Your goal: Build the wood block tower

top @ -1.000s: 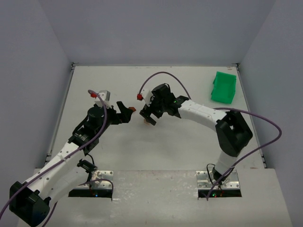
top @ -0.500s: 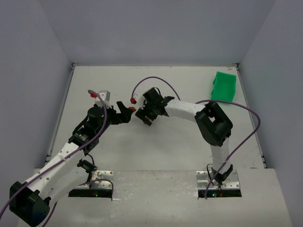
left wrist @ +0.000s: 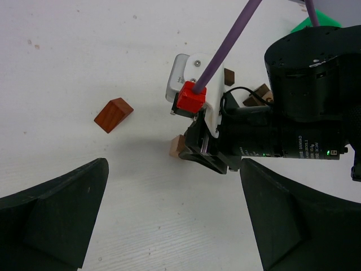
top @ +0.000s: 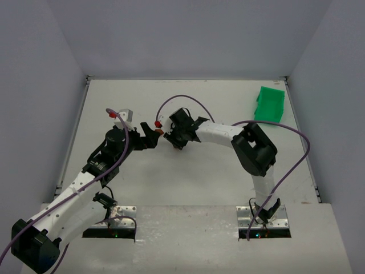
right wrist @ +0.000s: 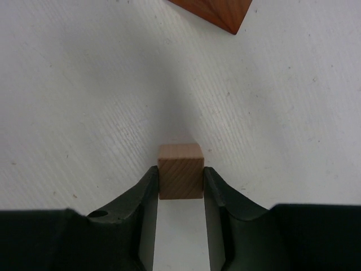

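Tan cube [right wrist: 180,171] between right jaws (unseen from above)

Bright, even, diffuse light from overhead in all three views. Soft grey shadows close under the arms on the pale worktop [top: 199,177]; cool bluish cast on the walls [top: 182,34]. Sharp throughout from above. From the left wrist, crisp on the worktop, soft-edged on the near dark fingers [left wrist: 51,220] of the left hand [left wrist: 174,166]. From the right wrist, wood grain of the tan block [right wrist: 180,164] in focus, a dim shadow beyond it, right hand [right wrist: 180,175] almost black.
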`<control>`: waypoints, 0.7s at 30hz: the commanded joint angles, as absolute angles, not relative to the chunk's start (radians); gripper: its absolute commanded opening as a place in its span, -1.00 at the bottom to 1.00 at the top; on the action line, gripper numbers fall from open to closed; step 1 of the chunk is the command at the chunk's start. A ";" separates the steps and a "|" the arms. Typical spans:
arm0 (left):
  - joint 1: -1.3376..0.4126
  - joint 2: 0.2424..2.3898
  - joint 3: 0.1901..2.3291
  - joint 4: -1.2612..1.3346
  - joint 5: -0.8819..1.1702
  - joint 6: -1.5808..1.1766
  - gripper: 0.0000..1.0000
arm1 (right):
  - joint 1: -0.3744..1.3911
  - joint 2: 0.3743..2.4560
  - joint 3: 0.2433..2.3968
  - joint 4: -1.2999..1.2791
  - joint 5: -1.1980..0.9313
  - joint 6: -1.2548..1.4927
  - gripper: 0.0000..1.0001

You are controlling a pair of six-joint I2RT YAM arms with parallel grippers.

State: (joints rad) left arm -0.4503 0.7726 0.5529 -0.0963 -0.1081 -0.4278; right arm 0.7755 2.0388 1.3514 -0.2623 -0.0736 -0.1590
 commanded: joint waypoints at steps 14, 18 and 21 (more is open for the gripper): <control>-0.448 0.742 0.549 -0.071 -0.115 -0.442 1.00 | 0.749 1.824 1.356 -0.285 0.188 -0.037 -0.65; -0.447 0.735 0.549 -0.075 -0.118 -0.442 1.00 | 0.623 1.735 1.327 -0.329 0.206 0.037 -0.65; -0.446 0.732 0.549 -0.075 -0.120 -0.442 1.00 | 0.522 1.685 1.291 -0.346 0.188 0.045 -0.66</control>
State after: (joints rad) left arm -0.4503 0.7531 0.5476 -0.1020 -0.1096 -0.4320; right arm 0.6621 1.7695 1.3335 -0.3226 0.1508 -0.0145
